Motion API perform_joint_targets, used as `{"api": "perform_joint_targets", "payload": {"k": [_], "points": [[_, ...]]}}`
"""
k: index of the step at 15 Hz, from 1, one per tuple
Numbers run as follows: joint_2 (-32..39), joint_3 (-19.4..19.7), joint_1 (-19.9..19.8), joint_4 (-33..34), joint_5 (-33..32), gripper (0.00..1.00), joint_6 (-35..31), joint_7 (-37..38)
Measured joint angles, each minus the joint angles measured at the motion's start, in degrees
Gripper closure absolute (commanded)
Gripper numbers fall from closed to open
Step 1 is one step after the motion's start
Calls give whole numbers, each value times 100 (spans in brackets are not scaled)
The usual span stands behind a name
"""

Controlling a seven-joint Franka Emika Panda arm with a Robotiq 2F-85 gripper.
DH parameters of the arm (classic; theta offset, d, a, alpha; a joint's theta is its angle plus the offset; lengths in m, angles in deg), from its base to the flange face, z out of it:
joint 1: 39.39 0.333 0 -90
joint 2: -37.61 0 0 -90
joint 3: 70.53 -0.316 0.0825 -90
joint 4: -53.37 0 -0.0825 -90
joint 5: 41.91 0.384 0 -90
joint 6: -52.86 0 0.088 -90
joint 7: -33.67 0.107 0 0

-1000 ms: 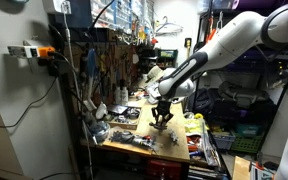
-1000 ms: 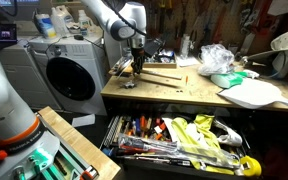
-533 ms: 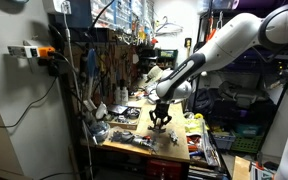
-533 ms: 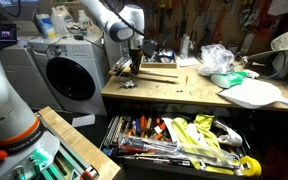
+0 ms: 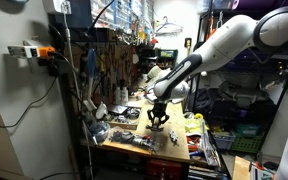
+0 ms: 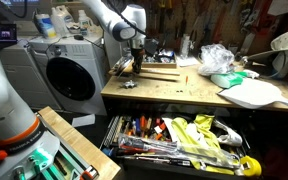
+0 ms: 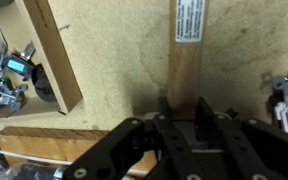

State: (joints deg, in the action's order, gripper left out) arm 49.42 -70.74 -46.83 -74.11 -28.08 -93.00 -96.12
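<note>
Where gripper (image 7: 182, 106) hides wood strip (image 7: 187, 70) end, it holds strip.

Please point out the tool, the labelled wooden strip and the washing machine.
tool (image 7: 184, 108), wrist view, between its fingertips.
labelled wooden strip (image 7: 186, 70), wrist view, wood below label.
washing machine (image 6: 72, 78), an exterior view, round door.

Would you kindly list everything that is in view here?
labelled wooden strip: one, pale brown, held between the pincer's fingers
plain wooden strips: two, pale brown, beside it on the workbench
workbench: one, tan chipboard top
washing machine: one, white, next to the workbench
hand tools: many, mixed colours, below the bench front
plastic bag: one, whitish, on the workbench
arm: one, white
pincer: one, black, holding the labelled strip
</note>
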Motion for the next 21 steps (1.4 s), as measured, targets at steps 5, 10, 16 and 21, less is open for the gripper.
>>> {"api": "perform_joint_targets", "payload": {"k": [5, 10, 16, 21], "points": [[185, -16, 13, 197, -179, 37, 0, 54], [231, -19, 27, 312, -321, 1, -3, 182], [-316, 208, -28, -1, -382, 0, -4, 1231], [-1568, 710, -275, -1044, -270, 0, -6, 1986]]}}
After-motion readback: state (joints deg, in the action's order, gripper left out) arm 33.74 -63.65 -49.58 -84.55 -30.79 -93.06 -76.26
